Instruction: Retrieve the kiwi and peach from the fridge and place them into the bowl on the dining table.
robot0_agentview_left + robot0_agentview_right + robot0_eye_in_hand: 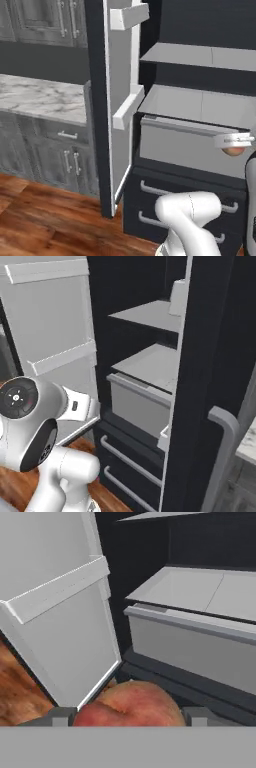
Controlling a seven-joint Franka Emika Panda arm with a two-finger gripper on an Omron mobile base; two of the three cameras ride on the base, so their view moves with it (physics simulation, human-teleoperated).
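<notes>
White arm links fill the foreground of the left base view; beyond them the gripper (235, 146) is seen at the right edge before the open fridge (200, 150), with the peach (233, 150) under it. From the hand view, the peach (131, 706) is held between widely spread fingers (61, 716), the fridge (200, 647) ahead.

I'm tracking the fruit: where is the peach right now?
The peach sits between the gripper fingertips in the hand view, outside the open fridge, in front of its grey drawer.
</notes>
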